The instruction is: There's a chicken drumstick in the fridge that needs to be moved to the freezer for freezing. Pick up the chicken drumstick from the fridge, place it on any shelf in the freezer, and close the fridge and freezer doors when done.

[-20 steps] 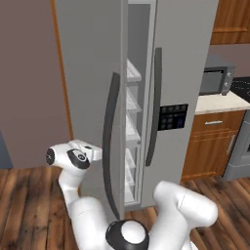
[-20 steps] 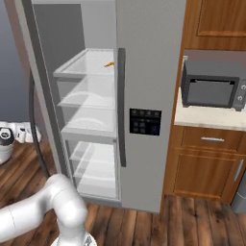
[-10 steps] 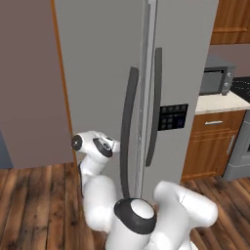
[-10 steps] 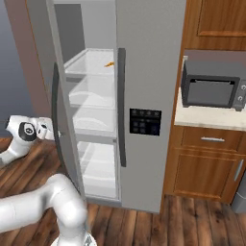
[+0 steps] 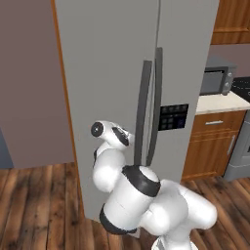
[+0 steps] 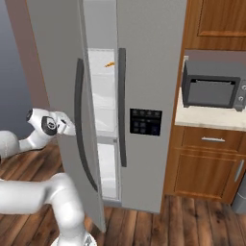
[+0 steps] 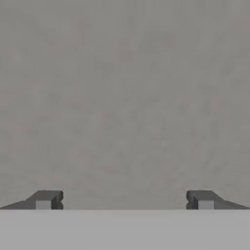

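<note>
A small orange piece, the chicken drumstick, lies on an upper white shelf seen through the narrow gap of the left compartment. The grey left door stands only slightly ajar in the right base view and looks almost flush in the left base view. The right door is shut. My gripper is against the outer face of the left door, beside its dark handle. In the hand view the gripper is open and empty, facing the plain grey door panel close up.
A microwave sits on the pale counter right of the fridge, above wooden cabinets. A stove stands at the far right. A brown wall flanks the fridge on the left. Wooden floor lies below.
The left door has swung from wide open to nearly shut. My hand has followed it in toward the fridge, staying on its outer face, with the jaws open throughout.
</note>
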Robot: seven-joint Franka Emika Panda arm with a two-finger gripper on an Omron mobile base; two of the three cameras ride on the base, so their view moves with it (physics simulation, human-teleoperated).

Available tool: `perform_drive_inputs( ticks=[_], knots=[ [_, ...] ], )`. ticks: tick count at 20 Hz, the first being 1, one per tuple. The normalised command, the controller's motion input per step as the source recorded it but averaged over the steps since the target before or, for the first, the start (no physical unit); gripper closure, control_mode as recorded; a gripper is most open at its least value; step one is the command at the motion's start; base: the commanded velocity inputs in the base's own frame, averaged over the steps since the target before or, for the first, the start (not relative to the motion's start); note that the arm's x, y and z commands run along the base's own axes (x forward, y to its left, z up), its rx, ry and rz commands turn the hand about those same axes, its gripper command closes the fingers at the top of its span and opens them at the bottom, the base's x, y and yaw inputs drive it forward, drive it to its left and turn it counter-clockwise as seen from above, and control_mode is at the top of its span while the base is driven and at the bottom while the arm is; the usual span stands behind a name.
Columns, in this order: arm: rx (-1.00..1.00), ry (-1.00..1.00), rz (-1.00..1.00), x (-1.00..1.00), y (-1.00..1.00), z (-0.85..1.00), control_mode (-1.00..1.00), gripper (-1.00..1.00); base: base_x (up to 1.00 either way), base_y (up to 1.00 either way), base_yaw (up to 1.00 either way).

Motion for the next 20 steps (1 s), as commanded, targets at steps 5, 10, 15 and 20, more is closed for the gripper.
perform_drive_inputs(
  ticks=[5,10,15,20],
  knots=[
    [0.1,-0.03,0.04,0.53,-0.92,0.0,-1.0,-1.0,0.0,0.0,0.0],
    [0.08,-0.06,0.06,0.47,-0.59,0.0,-1.0,-1.0,0.0,0.0,0.0],
    [0.02,-0.08,0.05,0.39,-0.06,0.06,-1.0,-1.0,0.0,0.0,0.0],
    [0.0,-0.08,0.03,0.69,0.0,0.06,-1.0,-1.0,0.0,0.0,0.0]
  ],
)
